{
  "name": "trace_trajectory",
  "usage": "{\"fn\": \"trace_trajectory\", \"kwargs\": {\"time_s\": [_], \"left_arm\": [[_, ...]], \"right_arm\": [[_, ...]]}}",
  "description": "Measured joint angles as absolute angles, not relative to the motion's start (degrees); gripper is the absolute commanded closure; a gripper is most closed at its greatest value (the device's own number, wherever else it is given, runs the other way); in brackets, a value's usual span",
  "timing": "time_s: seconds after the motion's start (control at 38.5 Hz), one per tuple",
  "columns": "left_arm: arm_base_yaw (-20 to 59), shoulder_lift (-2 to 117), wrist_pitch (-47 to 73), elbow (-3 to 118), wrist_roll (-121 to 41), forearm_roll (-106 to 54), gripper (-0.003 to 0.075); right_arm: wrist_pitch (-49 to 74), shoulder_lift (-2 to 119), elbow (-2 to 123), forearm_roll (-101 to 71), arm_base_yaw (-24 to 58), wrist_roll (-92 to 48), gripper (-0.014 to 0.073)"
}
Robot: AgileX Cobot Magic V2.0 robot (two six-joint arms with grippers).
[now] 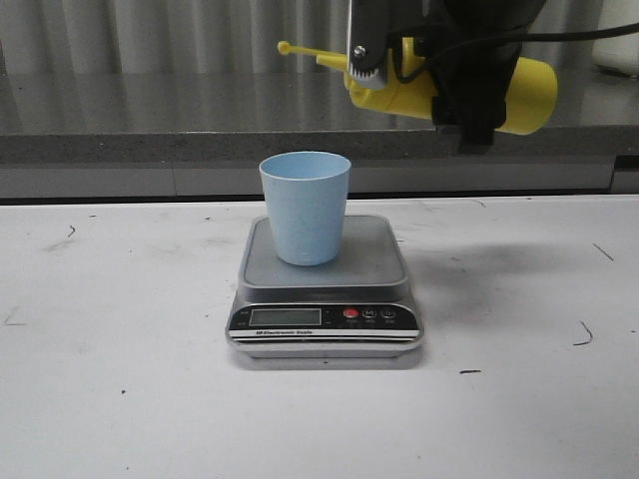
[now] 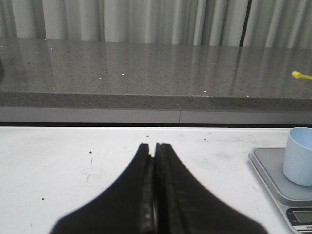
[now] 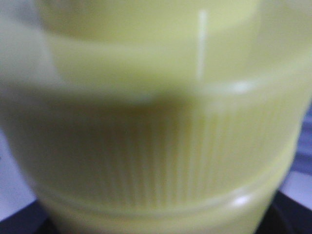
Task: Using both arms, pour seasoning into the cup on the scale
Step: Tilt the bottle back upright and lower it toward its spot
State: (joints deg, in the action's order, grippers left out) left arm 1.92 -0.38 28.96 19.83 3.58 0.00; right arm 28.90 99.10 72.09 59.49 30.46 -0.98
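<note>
The right gripper pinches the seasoning bottle nearly level, nozzle above the cup that sits below it on the scale, so tipping now would pour toward the cup; the left gripper is pressed together, empty.

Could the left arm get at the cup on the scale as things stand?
Probably yes. The left tool is shut, low over bare table, with nothing between it and the cup on the scale. It would have to open first. The yellow bottle hangs well above.
</note>
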Motion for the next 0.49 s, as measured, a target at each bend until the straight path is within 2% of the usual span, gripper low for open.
{"fn": "trace_trajectory", "kwargs": {"time_s": [0.21, 0.34, 0.49], "left_arm": [[1.9, -0.4, 29.0, 19.8, 3.6, 0.0, 0.0740], [1.9, -0.4, 29.0, 19.8, 3.6, 0.0, 0.0740], [1.9, -0.4, 29.0, 19.8, 3.6, 0.0, 0.0740]], "right_arm": [[26.6, 97.7, 72.3, 59.5, 28.4, 21.0, 0.0265], [20.6, 93.2, 69.4, 59.8, 23.2, 35.1, 0.0265], [10.8, 87.6, 61.7, 60.4, 15.6, 44.8, 0.0265]]}}
